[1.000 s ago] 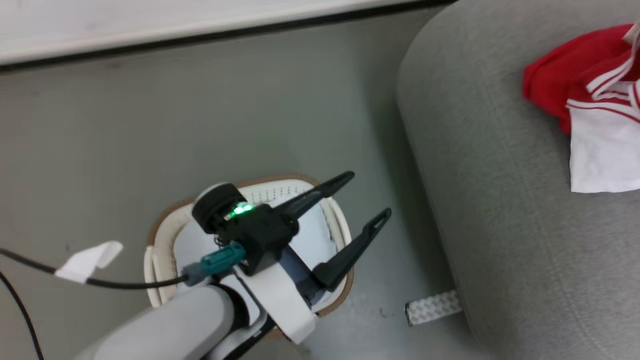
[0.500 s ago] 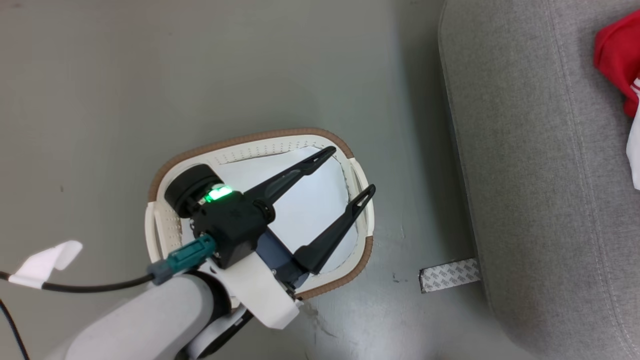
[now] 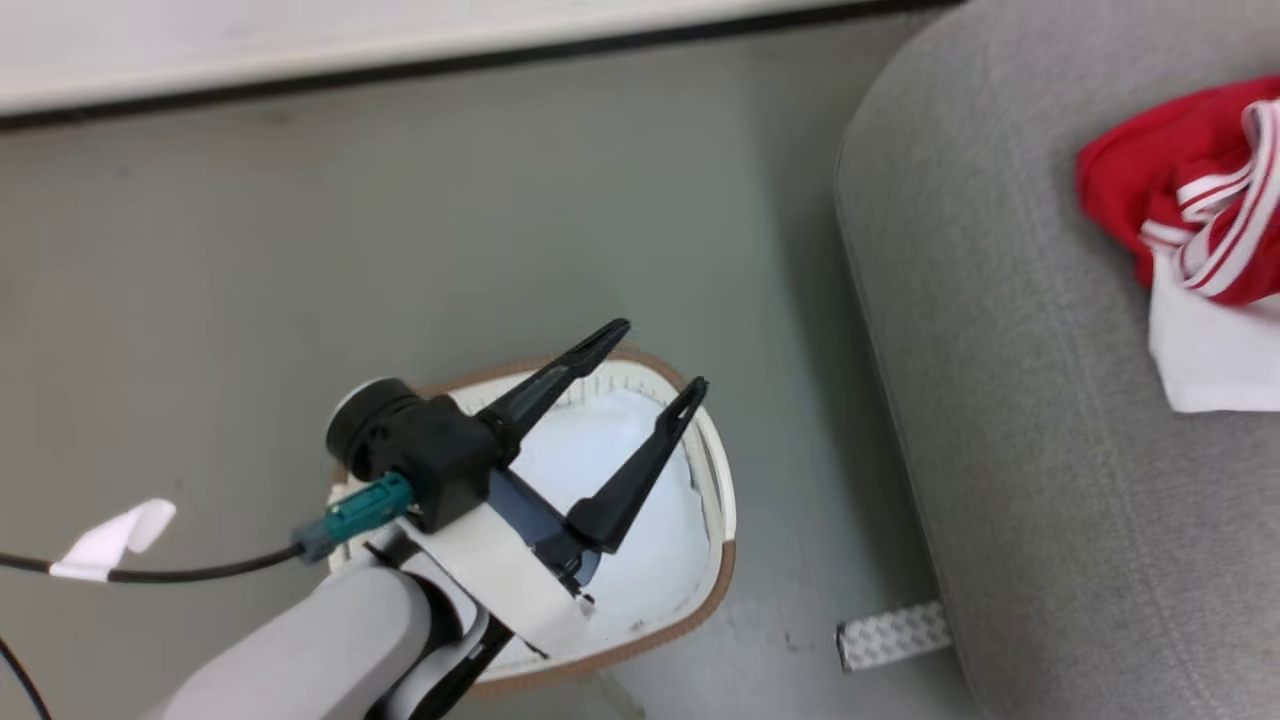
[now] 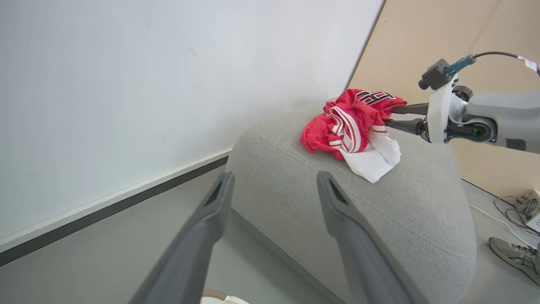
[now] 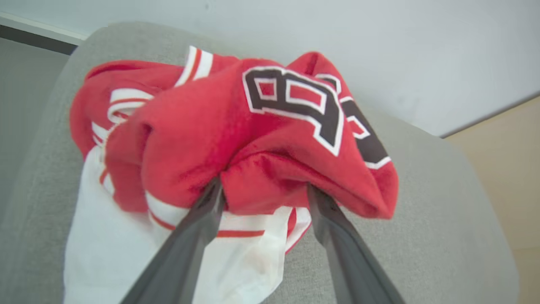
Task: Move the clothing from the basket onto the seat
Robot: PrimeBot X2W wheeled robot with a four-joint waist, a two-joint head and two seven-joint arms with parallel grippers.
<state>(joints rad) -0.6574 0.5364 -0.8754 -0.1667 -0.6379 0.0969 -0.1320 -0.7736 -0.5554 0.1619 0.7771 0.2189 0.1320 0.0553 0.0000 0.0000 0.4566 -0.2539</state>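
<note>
The clothing (image 3: 1190,200) lies in a red and white heap on the light grey seat (image 3: 1010,430). On top is the jersey (image 5: 270,126) with black numerals. My right gripper (image 5: 265,190) stands open against the heap, a red fold bulging between its fingers, whose tips are hidden under the cloth. The left wrist view shows that same right gripper (image 4: 391,117) reaching into the clothing (image 4: 350,122) from the right. My left gripper (image 3: 657,360) hangs open and holds nothing above the basket (image 3: 722,585), which holds just a pale flat pad (image 3: 655,560).
The basket stands on the grey floor just left of the seat (image 4: 337,202). A patterned grey strip (image 3: 890,635) lies by the seat's base. A white wall with a dark skirting runs behind. A shoe (image 4: 512,253) and cables lie beyond the seat.
The head camera tipped down toward the basket and then back up. My left gripper stayed open above the basket, shifting slightly left. The heap on the seat looks a little more bunched.
</note>
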